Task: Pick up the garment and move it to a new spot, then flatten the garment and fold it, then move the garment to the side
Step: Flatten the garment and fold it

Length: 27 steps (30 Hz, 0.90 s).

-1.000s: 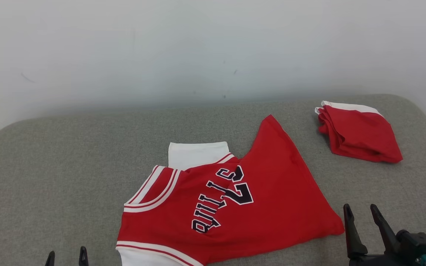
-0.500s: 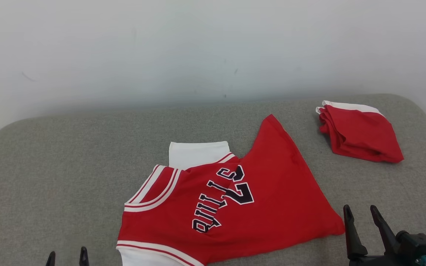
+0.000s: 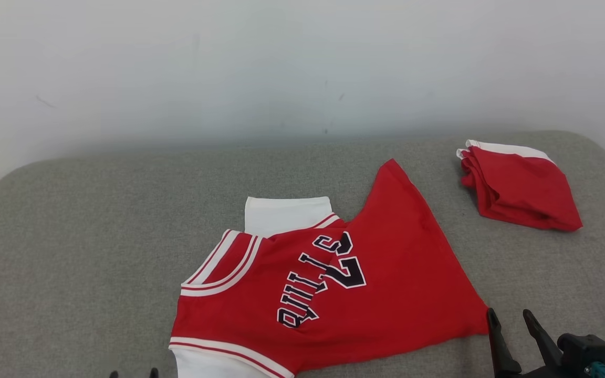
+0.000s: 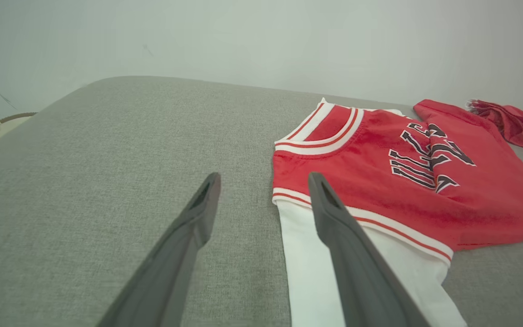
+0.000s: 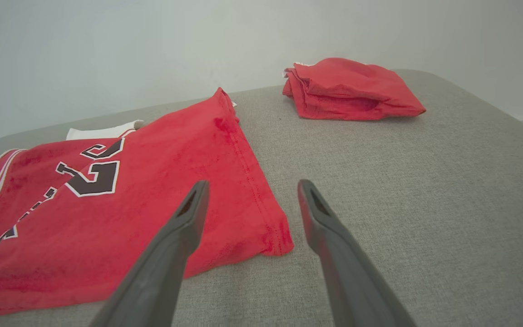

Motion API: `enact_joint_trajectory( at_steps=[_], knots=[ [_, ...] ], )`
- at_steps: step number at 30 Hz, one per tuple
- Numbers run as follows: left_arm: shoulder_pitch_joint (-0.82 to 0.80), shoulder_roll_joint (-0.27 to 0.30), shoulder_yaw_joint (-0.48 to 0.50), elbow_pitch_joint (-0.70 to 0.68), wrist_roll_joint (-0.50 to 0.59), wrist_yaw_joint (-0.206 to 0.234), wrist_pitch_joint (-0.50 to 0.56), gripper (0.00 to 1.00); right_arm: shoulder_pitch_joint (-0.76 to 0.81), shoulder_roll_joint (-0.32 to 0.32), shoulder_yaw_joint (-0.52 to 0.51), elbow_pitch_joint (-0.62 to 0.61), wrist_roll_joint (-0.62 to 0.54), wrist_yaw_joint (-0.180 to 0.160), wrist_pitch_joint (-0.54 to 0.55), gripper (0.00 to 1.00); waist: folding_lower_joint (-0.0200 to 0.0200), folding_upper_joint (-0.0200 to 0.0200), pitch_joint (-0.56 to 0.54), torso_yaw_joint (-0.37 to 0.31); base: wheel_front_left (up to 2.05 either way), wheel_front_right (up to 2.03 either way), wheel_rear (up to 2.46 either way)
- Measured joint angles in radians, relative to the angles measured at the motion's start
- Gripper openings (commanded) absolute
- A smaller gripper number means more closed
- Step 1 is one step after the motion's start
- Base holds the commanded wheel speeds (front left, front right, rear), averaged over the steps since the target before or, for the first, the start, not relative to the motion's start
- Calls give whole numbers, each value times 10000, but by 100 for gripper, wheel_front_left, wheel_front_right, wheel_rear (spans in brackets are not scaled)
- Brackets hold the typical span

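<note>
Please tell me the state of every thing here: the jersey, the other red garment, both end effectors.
The jersey: spread on the grey surface, rumpled, not folded, not held.
The other red garment: folded, lying apart at the far right.
The left end effector: open, empty.
The right end effector: open, empty, beside the jersey's corner.

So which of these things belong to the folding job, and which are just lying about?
Job:
- red jersey, lying mid-table, not yet folded
- left claw, open, empty
- right claw, open, empty

Lying about:
- folded red garment, far right corner
</note>
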Motion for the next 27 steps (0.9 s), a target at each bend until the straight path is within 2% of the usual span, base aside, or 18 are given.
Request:
enact_joint_trajectory(
  at_steps=[8, 19, 27],
  knots=[
    [115, -163, -777, 727, -219, -387, 238, 100, -456, -293, 136, 961, 96, 0, -8, 100, 0, 0, 319, 81, 0, 0, 0],
    [-94, -330, -1486, 1925, -397, -441, 362, 100, -1546, -510, 368, 2186, 96, 0, -251, 100, 0, 0, 914, 242, 0, 0, 0],
    [-178, -380, -1685, 2270, -631, -337, 608, 100, -2034, -598, 631, 3179, 284, 0, -343, 100, 0, 0, 1103, 302, 0, 0, 0]
  ],
)
